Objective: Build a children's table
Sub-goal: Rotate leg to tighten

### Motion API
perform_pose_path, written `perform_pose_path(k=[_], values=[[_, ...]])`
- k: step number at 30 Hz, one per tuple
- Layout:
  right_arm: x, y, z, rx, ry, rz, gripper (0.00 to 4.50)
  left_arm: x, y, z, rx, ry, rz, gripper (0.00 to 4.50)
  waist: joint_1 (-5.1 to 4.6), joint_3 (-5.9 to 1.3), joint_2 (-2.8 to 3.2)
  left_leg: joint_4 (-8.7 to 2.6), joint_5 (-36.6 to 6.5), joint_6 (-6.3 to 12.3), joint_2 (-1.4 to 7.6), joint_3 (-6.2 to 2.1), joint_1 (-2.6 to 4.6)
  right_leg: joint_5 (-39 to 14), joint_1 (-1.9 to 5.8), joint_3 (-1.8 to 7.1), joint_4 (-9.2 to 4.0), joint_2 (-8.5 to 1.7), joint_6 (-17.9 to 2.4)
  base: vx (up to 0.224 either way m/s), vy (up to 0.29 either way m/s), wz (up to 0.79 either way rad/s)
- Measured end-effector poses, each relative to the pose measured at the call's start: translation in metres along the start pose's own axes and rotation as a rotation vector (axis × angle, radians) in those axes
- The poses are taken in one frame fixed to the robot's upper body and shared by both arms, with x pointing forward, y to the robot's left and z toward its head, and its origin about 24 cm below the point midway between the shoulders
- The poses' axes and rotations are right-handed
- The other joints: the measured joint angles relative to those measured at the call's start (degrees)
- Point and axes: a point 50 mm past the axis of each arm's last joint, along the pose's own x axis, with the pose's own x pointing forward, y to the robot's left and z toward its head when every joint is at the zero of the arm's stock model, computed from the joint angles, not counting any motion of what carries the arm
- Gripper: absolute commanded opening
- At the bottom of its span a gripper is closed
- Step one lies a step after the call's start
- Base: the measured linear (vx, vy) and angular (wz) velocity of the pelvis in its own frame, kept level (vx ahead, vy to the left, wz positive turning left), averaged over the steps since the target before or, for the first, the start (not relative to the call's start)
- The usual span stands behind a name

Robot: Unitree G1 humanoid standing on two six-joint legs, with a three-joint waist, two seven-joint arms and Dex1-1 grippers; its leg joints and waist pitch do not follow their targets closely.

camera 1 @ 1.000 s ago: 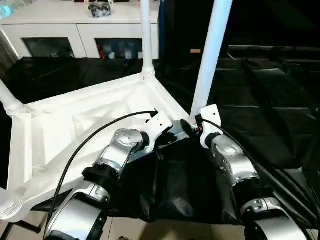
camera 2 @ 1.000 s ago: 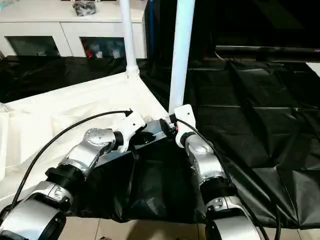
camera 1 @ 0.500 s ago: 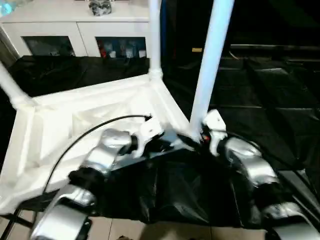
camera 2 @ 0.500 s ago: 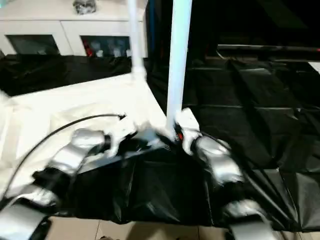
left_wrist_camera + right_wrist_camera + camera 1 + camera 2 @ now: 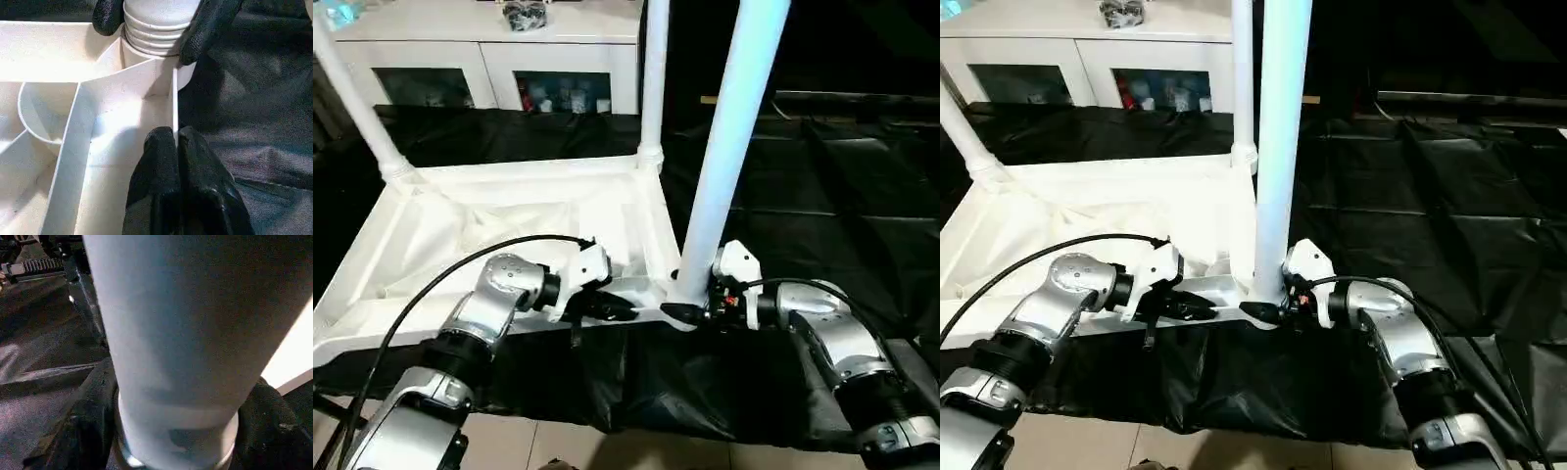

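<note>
The children's table lies upside down, its white ribbed top [image 5: 509,211] on a black sheet. Three white legs stand up from its corners: far left [image 5: 352,98], far right [image 5: 653,78] and the thick near-right leg [image 5: 729,147]. My left gripper [image 5: 619,309] is shut on the thin near rim wall of the top [image 5: 174,98], just beside that near corner. My right gripper [image 5: 677,311] is at the foot of the near-right leg. Its black fingers [image 5: 205,29] press on either side of the ribbed collar [image 5: 156,29], and the leg [image 5: 171,333] rises between them.
A white cabinet with glass doors [image 5: 480,59] stands behind the table, with a dark bundle [image 5: 524,12] on top. The black sheet [image 5: 822,176] stretches wide to the right. Pale floor tiles [image 5: 558,446] show at the near edge.
The table has turned on the sheet, so it sits squarer in the picture. Both grippers stay at the near corner. The right fingers have drawn in onto the leg's foot.
</note>
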Motion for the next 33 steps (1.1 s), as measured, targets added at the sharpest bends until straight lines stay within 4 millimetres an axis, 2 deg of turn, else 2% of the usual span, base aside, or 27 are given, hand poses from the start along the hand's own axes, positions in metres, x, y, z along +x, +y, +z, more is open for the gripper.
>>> perform_pose_path(k=[3,7,11,17,18,23,25,30,33], values=[[0.001,-0.001,-0.001,0.012,-0.012,-0.047,2.7,0.002,0.001,0.001,0.0,-0.002,0.028,0.0,-0.01,0.0,0.0,-0.01,0.0,0.0,0.0,0.0,0.0,0.01,0.0,-0.01,0.01,0.0,-0.01,0.0,0.0,0.0],[0.014,-0.01,-0.002,0.053,-0.043,-0.256,2.7,0.009,0.009,0.003,-0.029,-0.006,0.156,0.0,-0.58,-0.01,-0.02,0.01,0.0,-0.01,-0.01,0.0,0.04,-0.04,0.0,0.01,0.01,0.0,0.07,0.0,0.0,0.0],[0.033,-0.023,0.0,0.129,-0.069,-0.536,2.69,0.024,0.017,0.01,-0.075,-0.006,0.307,0.0,-1.64,-0.03,-0.06,0.02,0.0,-0.01,-0.05,0.0,0.11,-0.15,0.01,0.05,-0.01,0.0,0.25,0.0,0.0,0.0],[0.049,-0.035,0.007,0.207,-0.069,-0.763,2.69,0.042,0.022,0.02,-0.105,-0.01,0.424,0.0,-1.91,-0.04,-0.07,-0.04,0.0,-0.01,-0.05,0.0,0.14,-0.16,0.01,0.04,-0.02,0.0,0.27,0.0,0.0,0.0],[0.05,-0.036,0.007,0.21,-0.069,-0.774,3.25,0.043,0.022,0.021,-0.106,-0.01,0.428,0.0,-1.88,-0.04,-0.06,-0.05,0.0,-0.01,-0.05,0.0,0.14,-0.16,0.01,0.04,-0.02,0.0,0.27,0.0,0.0,0.0],[0.052,-0.036,0.009,0.214,-0.081,-0.75,3.68,0.041,0.023,0.021,-0.096,-0.006,0.427,0.0,-1.98,-0.09,0.06,-0.05,0.0,-0.01,-0.05,0.0,0.15,-0.01,0.01,0.05,-0.02,0.0,0.01,0.0,0.0,0.0],[0.052,-0.035,0.009,0.206,-0.088,-0.721,3.82,0.038,0.023,0.02,-0.09,-0.003,0.415,0.0,-2.16,-0.08,0.09,-0.07,0.0,-0.01,-0.03,-0.01,0.15,0.0,-0.02,0.03,-0.02,0.03,0.0,0.0,0.0,0.0],[0.047,-0.034,0.009,0.139,-0.08,-0.601,3.82,0.029,0.021,0.016,-0.076,-0.008,0.361,0.0,-2.39,-0.01,0.2,-0.11,0.0,-0.01,-0.01,-0.02,0.13,0.0,-0.07,0.01,-0.02,0.05,-0.01,0.0,0.0,0.0],[0.042,-0.029,0.006,0.099,-0.079,-0.498,3.82,0.022,0.015,0.013,-0.071,-0.015,0.289,0.0,-2.05,-0.01,0.2,-0.11,0.0,0.0,-0.01,-0.02,0.11,-0.03,-0.08,0.0,-0.03,0.05,-0.02,0.0,0.0,0.0]])
